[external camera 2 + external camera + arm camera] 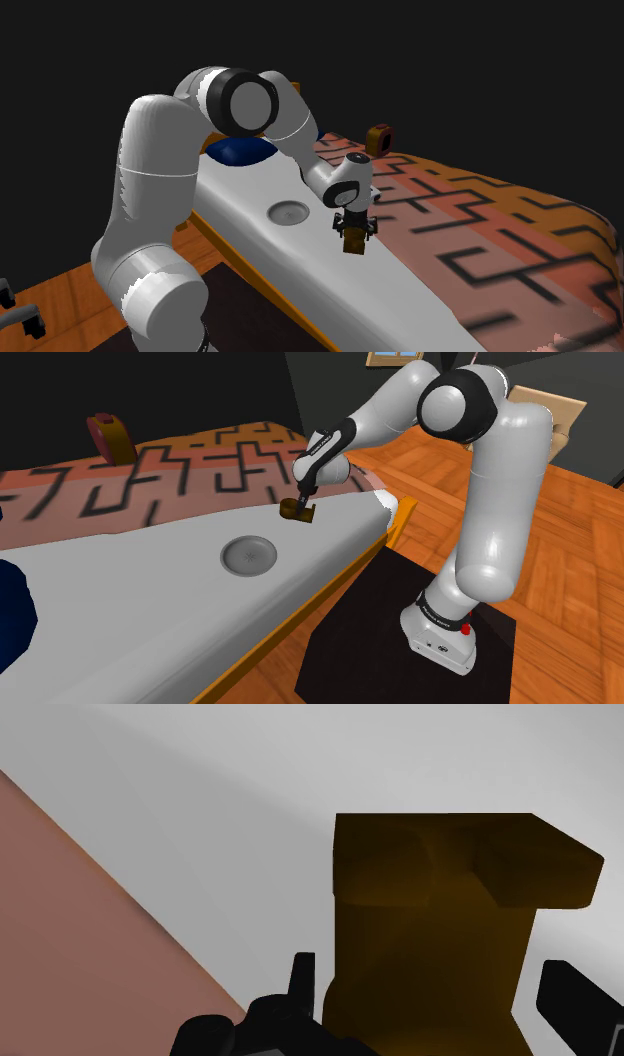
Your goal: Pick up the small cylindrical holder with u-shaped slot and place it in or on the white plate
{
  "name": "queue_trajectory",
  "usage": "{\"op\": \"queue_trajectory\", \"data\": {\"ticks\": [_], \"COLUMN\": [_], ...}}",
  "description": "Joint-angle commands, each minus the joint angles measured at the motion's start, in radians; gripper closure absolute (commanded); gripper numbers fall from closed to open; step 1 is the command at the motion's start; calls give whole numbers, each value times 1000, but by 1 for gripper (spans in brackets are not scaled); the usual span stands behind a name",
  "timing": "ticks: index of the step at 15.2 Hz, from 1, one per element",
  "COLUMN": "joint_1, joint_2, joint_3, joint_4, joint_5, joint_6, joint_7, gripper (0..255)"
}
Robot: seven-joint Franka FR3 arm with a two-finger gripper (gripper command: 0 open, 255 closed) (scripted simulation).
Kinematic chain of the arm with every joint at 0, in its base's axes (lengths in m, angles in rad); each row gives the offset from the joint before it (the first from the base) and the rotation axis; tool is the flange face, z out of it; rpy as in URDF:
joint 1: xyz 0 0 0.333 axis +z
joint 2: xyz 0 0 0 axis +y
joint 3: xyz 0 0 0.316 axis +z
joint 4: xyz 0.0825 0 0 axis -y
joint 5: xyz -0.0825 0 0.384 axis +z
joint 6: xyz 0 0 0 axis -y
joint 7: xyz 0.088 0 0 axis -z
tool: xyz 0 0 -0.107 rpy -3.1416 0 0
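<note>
Bed (130,582) under a grey sheet takes up most of the shoulder view, with a pink-orange blanket (200,462) of black maze lines over its far part. The white arm (500,482) rises from a black stand (370,642) on a wood floor (570,572) and bends over the bed's edge. A dark blue pillow (12,612) lies at that view's lower left. The second exterior view looks from the other side and puts it behind the arm, while the blanket runs off to that view's right. A grey-white plate (249,555) sits flat on the sheet. The shoulder view has it below and left of the gripper (300,495), while the second exterior view has it to the gripper's left, near but apart. A brown and red thing (108,437) stands at the bed's far edge in both outer views, well apart from the plate. The black claw points down and is open around the brown holder (297,510), which rests on the grey sheet close to the blanket's border. The wrist view shows the holder closest. There the holder (430,904) stands between the two black fingers (300,979), its two lobes flaring at the far end, with grey sheet behind it and pink blanket to one side.
</note>
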Motion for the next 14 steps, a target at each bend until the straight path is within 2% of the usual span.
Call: {"op": "queue_trajectory", "data": {"ticks": [1,10,14], "joint_1": [0,0,14], "joint_2": [0,0,-46], "joint_3": [0,0,-20], "joint_4": [0,0,-3], "joint_5": [0,0,-29], "joint_6": [0,0,-42], "joint_7": [0,0,24], "gripper": [255,255,255]}}
